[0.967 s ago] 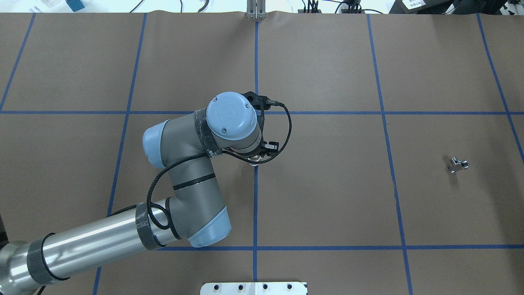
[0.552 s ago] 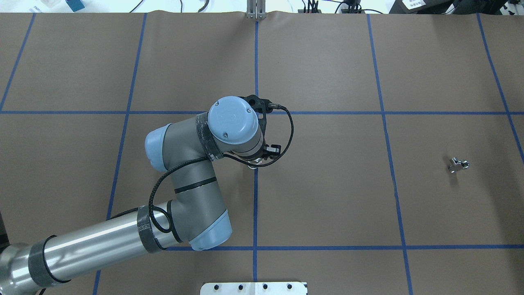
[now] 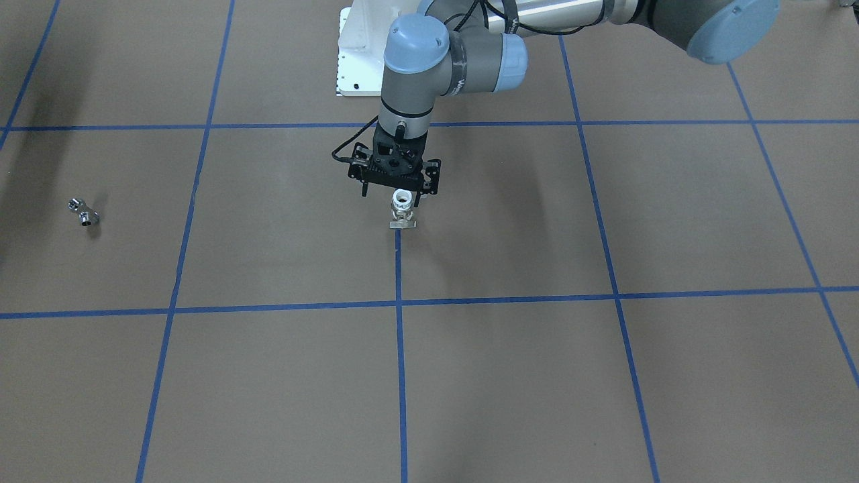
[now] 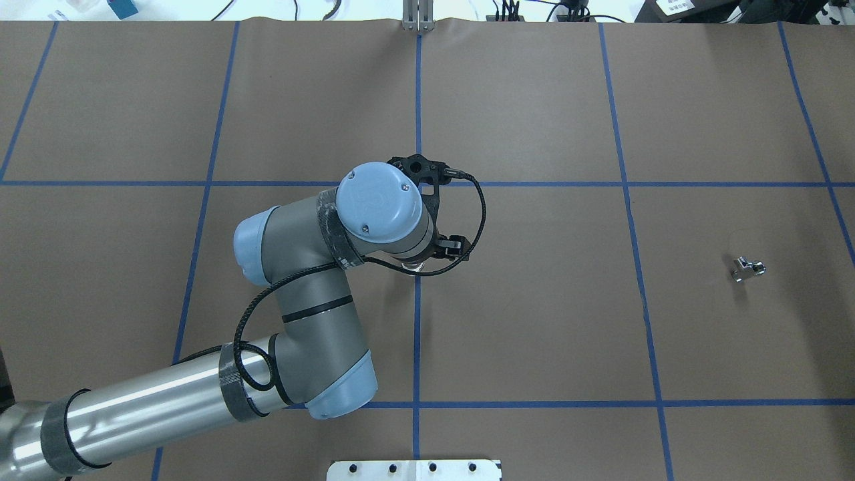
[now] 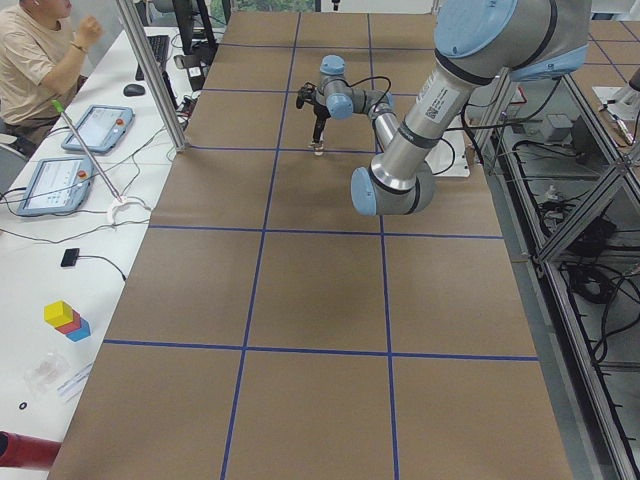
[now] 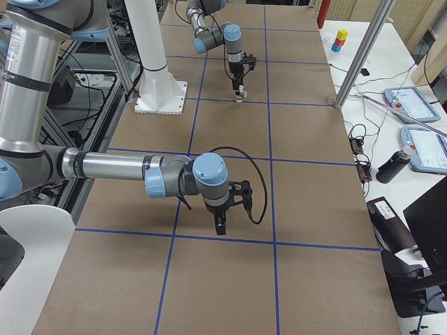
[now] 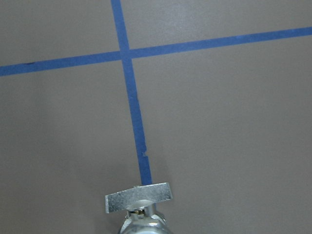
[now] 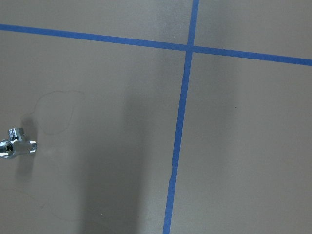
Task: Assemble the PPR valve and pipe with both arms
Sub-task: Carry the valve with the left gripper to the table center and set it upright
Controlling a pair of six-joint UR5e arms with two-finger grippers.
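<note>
The table, covered in brown paper and ruled with blue tape lines, fills every view. The left arm reaches in over it to the centre line. The right arm stretches low over the table's other end, past the white pedestal. On the operators' side a seated person, two tablets and a stack of coloured blocks sit off the brown paper, well apart from both arms.

The left gripper points straight down and is open just above the white-ringed end of the PPR valve. The valve is upright at the centre tape line, its flat tab at the end away from the gripper. The pipe lies on the paper toward the robot's right, well apart from the valve, with one blue tape line running between them.

In the overhead view the arm's wrist covers part of the left gripper and all but a pale sliver of the valve. The left wrist view catches only the tab and a bit of silvery body at its bottom edge; no fingers show there. Whether the valve touches the paper I cannot tell.

The right gripper shows only in the right side view, pointing down, and I cannot tell whether its fingers are apart or together. In the right wrist view the pipe sits tiny at the left edge.
</note>
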